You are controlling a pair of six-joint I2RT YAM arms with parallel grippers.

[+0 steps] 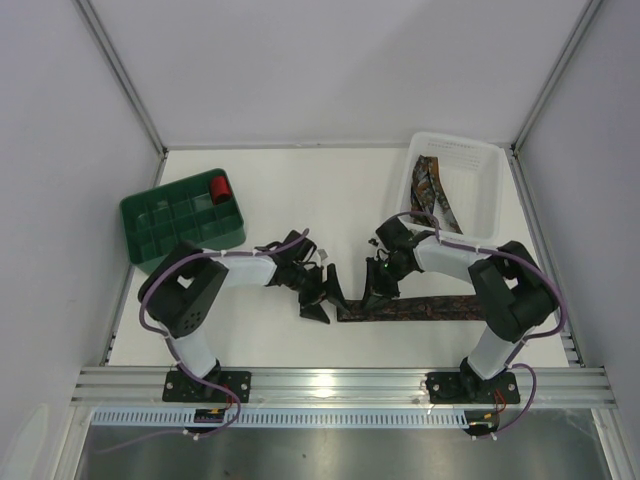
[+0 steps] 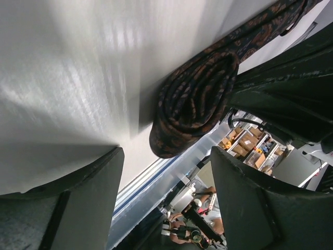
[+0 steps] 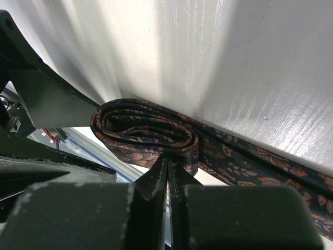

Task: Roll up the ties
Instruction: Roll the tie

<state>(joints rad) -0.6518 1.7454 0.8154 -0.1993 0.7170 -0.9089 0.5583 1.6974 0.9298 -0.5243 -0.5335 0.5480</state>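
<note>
Brown-orange patterned tie [image 1: 430,308] lies lower centre, its left end wound into a small roll [image 3: 145,133]. My right gripper [image 3: 167,161] is closed, tips against the roll; my left gripper [image 2: 166,156] gapes beside it. Most of its length lies unrolled; a second tie [image 1: 432,190] waits in the white bin [image 1: 490,190], upper right.

No readable text anywhere, faint print on the white bin [image 1: 457,149] wall, too small to read
</note>
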